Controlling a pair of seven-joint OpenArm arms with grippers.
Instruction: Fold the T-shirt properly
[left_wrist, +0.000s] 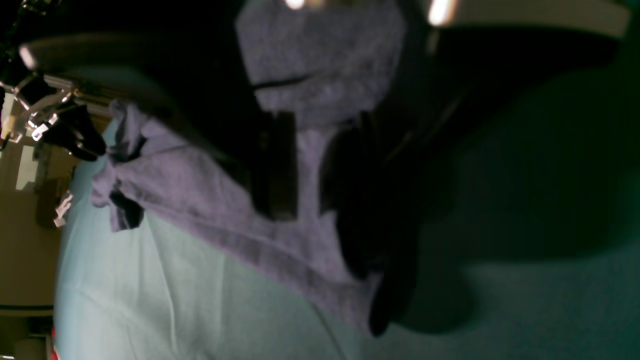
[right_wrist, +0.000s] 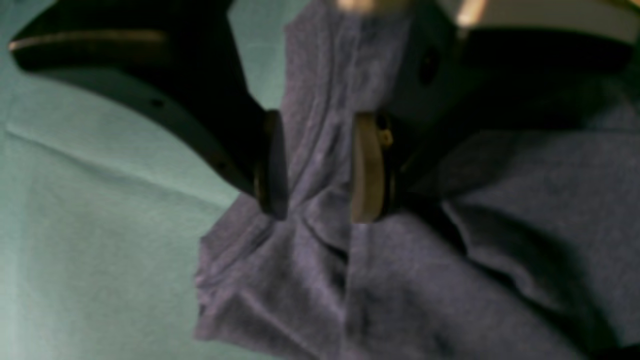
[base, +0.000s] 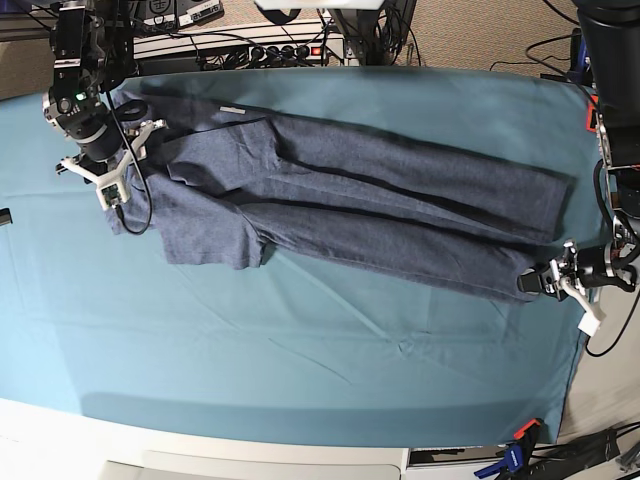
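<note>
Teal cloth (base: 300, 370) spreads under everything, with faint creases running through its near part and its near edge along the bottom of the base view. One cloth shows, and one T-shirt (base: 400, 200) lies on it, dark heathered blue, stretched as a long band from the left side of the base view to the right, in the farther half of the cloth. Nearest of the shirt's parts are a loose flap (base: 210, 235) toward the left of that view and a corner at the right.

At that right-hand corner is the left tool (left_wrist: 307, 167). Its two fingers stand a little apart, with shirt fabric visible in the narrow gap between them; whether they touch the fabric cannot be told.

Over the bunched left-hand end of the shirt is the right tool (right_wrist: 320, 167), its two fingers clearly parted and wrinkled fabric showing between them. Neither tool has the shirt clamped.

Two arms reach in, the left arm (base: 615, 240) from the right edge of the base view and the right arm (base: 85, 95) from its upper left. Farther back, the shirt runs in folds and overlapping layers toward the cloth's far part.
</note>
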